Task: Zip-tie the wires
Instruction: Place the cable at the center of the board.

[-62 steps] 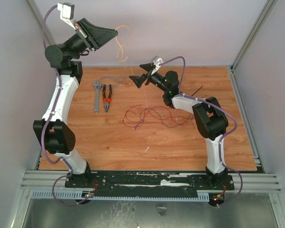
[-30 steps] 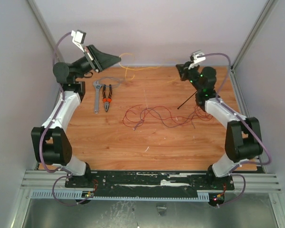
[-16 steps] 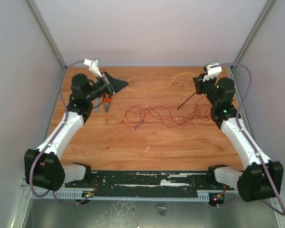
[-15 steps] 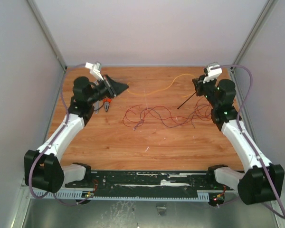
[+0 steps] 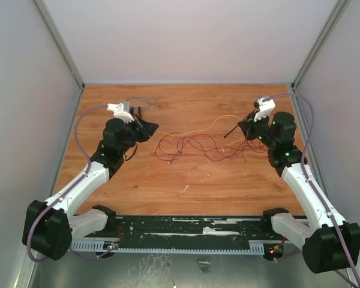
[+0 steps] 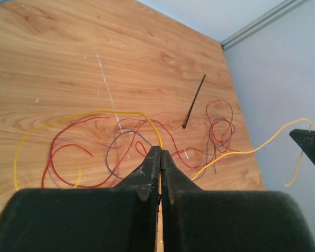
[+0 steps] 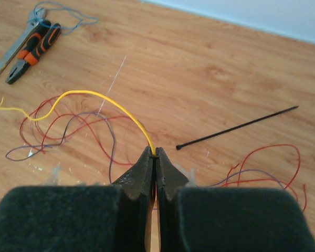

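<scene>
As we look out from the near edge where both arms are bolted, bare wood of the tabletop [image 5: 168, 180] comes first, with both arms reaching low over it toward the middle. Next we meet the wires [image 5: 197, 147], a loose tangle of thin red strands with a few dark purple-grey ones, lying flat on the tabletop between the two arms; a smaller cluster of red loops trails off toward the right arm's side.

Just beyond them, on the left, we see the left claw [image 6: 160, 157] clenched, its two tips pressed together on a yellow wire [image 7: 89, 93]. On the right, the right claw [image 7: 155, 156] is clenched in the same way on that same wire. The yellow wire sags in a shallow curve between the two claws, passing just above the far edge of the red tangle, and a loose yellow tail arcs away from each grip.

Close by the right claw, the zip tie [image 7: 236, 127] lies flat on the wood, a straight black strip set at a slant, apart from the red strands and held by neither claw.

Farthest away, at the back left, the orange-handled pliers [image 7: 35, 51] rest beside a grey wrench [image 7: 10, 51], with a thin bluish wire [image 7: 68, 16] curled just past them.
</scene>
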